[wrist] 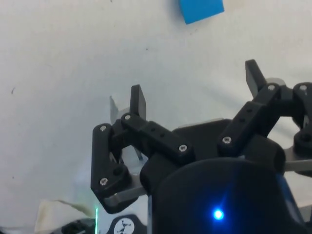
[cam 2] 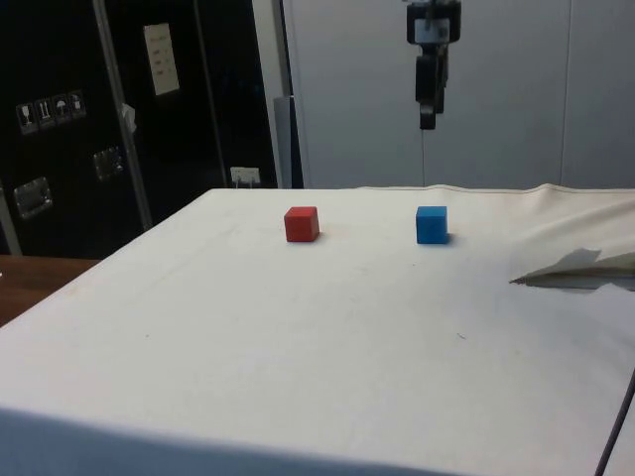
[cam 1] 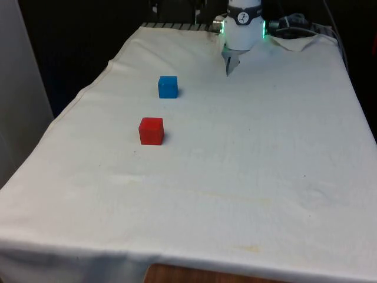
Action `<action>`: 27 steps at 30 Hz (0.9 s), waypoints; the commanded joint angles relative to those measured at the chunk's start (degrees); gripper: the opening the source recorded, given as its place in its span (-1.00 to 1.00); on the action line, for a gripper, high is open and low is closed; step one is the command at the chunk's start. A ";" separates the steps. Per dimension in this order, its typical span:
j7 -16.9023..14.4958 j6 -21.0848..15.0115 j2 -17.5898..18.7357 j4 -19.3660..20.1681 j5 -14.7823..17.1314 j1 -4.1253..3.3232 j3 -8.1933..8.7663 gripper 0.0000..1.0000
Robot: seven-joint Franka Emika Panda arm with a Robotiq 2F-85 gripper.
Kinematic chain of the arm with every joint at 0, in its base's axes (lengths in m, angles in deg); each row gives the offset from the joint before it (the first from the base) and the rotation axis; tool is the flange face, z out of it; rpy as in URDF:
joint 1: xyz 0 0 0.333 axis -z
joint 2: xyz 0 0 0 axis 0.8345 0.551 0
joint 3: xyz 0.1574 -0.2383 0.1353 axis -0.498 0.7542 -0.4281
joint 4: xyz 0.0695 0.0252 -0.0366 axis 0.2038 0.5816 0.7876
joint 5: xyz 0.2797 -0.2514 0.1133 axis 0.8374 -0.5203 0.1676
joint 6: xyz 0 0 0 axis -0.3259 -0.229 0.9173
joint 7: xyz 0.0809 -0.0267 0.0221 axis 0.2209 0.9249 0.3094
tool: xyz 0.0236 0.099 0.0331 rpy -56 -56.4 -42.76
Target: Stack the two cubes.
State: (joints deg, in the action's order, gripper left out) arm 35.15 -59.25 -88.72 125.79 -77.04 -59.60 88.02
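Red and blue are seen well apart on the white tabletop (cam 1: 247, 177) — the red cube (cam 1: 151, 131) and blue cube (cam 1: 168, 86) unstacked — while the claw (wrist: 195, 87), spread and empty, is held high above, so every step is judged left.

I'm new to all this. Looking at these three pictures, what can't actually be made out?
- The blue cube in the wrist view: cut off by the picture's edge.
- The far faces and undersides of the blue cube and the red cube: hidden by the cubes themselves.
- The arm above the hand: cut off at the top edge in the front and side views.
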 commanded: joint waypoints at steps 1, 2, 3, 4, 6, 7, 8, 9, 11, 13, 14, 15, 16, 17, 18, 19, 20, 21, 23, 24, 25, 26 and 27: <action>-0.34 -1.72 0.40 0.69 -0.69 0.46 0.57 1.00; -0.69 -2.41 0.74 0.92 -0.69 0.46 1.03 1.00; -0.97 -3.04 1.09 1.15 -0.69 0.46 1.43 1.00; -1.60 -4.35 1.72 1.60 -0.69 0.52 2.29 1.00; -1.60 -3.44 1.78 1.26 0.00 0.06 2.23 1.00; -1.95 -5.04 2.06 1.83 -0.69 0.52 2.75 1.00; -2.58 -6.36 2.81 2.23 -0.69 0.52 3.67 1.00; -2.92 -7.10 3.15 2.46 -0.63 0.52 4.18 1.00; -3.61 -8.48 3.90 2.92 -0.57 0.46 5.10 1.00; -4.24 -9.91 4.64 3.38 -0.46 0.34 5.96 1.00; -4.70 -11.12 5.39 3.72 -0.34 0.29 6.65 1.00; -4.93 -11.80 5.79 3.90 -0.29 0.23 6.93 1.00; -4.87 -11.23 5.84 3.72 0.00 0.06 6.93 1.00; -5.04 -12.43 6.13 4.13 -0.23 0.23 7.22 1.00; -5.21 -12.95 6.47 4.24 -0.17 0.17 7.51 1.00; -5.33 -13.41 6.82 4.41 -0.11 0.17 7.68 1.00; -5.39 -13.98 7.16 4.58 -0.06 0.17 7.91 1.00; -5.50 -14.95 7.79 4.87 0.06 0.11 8.31 1.00; -5.56 -15.41 8.08 5.04 0.11 0.06 8.48 1.00; -5.67 -16.50 8.77 5.27 0.23 0.00 8.82 1.00; -5.73 -17.02 9.05 5.39 0.29 0.00 9.00 1.00; -5.33 -15.99 8.88 5.10 0.00 0.06 8.65 1.00; -5.79 -17.48 9.40 5.50 0.34 -0.06 9.17 1.00</action>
State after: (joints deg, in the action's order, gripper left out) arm 29.76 -75.69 -79.49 131.00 -77.04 -59.54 96.84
